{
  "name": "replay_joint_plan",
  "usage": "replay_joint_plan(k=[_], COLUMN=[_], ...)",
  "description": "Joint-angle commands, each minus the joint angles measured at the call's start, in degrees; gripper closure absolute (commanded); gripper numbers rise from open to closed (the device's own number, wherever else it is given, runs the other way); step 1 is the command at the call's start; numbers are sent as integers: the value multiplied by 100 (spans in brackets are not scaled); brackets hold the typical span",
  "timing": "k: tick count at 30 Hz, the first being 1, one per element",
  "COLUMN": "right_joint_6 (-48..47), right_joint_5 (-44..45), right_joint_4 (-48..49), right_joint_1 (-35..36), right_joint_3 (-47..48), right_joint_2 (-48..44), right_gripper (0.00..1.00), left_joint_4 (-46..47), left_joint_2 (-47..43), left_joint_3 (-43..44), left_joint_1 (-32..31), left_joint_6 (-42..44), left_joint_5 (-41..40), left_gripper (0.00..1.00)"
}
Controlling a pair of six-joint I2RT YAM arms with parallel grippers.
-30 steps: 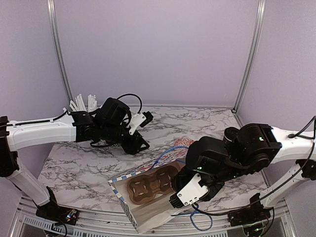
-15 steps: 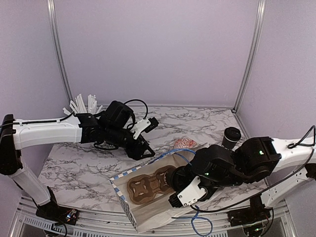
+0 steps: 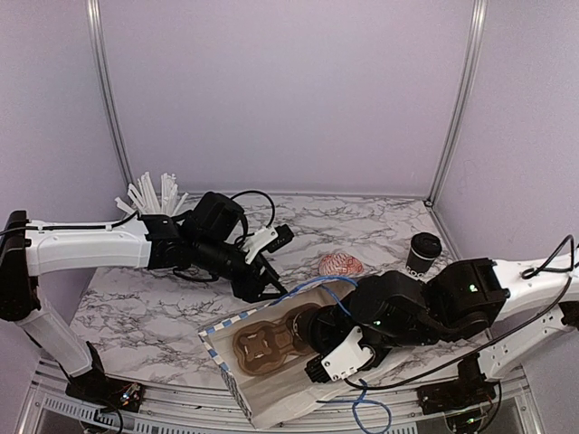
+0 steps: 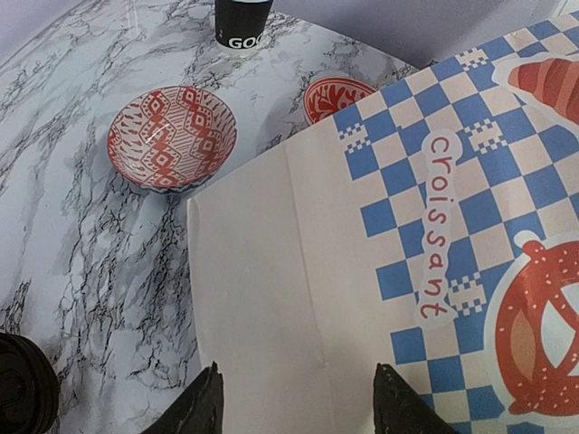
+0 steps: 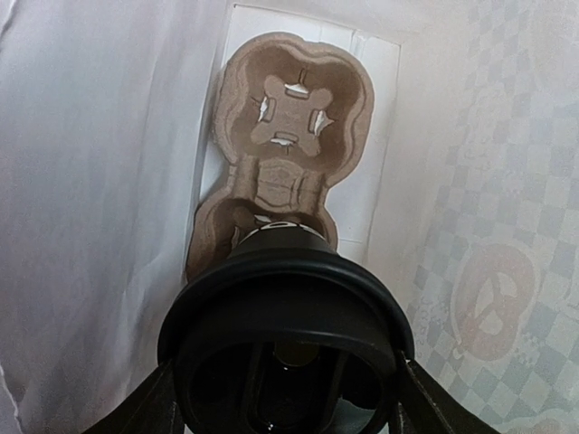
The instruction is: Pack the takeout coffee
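Note:
A black takeout coffee cup with a black lid (image 5: 288, 307) hangs inside the paper bag, and my right gripper (image 5: 288, 402) is shut on it just under the lid. Its base is at the near pocket of the brown cardboard carrier (image 5: 294, 95) on the bag's floor. From above, the carrier (image 3: 262, 344) shows in the open bag (image 3: 271, 402) with my right gripper (image 3: 315, 342) reaching in. A second lidded coffee cup (image 3: 422, 252) stands on the table at the right, also seen as cup (image 4: 242, 23). My left gripper (image 4: 298, 407) is open over the bag's plain side panel (image 4: 271, 271).
Two red-and-white patterned bowls (image 4: 172, 136) (image 4: 336, 95) sit on the marble beyond the bag; one bowl (image 3: 341, 264) shows from above. A cup of white straws (image 3: 154, 193) stands at the back left. A round black object (image 4: 20, 387) lies at the left wrist view's lower-left edge.
My left gripper has moved right and nearer, up to the bag's far rim. My right arm has carried the cup forward and down into the bag, uncovering the cup at the right.

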Motion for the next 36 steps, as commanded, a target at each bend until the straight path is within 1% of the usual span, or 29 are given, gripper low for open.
replay_joint_plan(k=[1,12,23,27,30,36], right_joint_6=[-98,-125,-178,-325,-382,-290], right_joint_5=[149,59,236,241,244,343], right_joint_4=[505,645,852,1002,1048,685], right_joint_1=[39,-73,-219,-252,-252,-252], right_joint_3=[-101,-278,-287,-310,-295,-212], right_joint_2=[23,187,405,436,412,279], right_gripper=[63,63,63,63,63,63], left_joint_4=[168,245,265,265,260,247], left_joint_2=[-148,-101,30,72,147,89], left_joint_3=[-66,-105,-114,-135,-140,-142], left_joint_1=[-14,-14,-14,-6,48,253], left_joint_6=[100,95,87,87,24,-137], left_joint_5=[146,263,364,247,12,-299], left_gripper=[43,43,43,43,43,42])
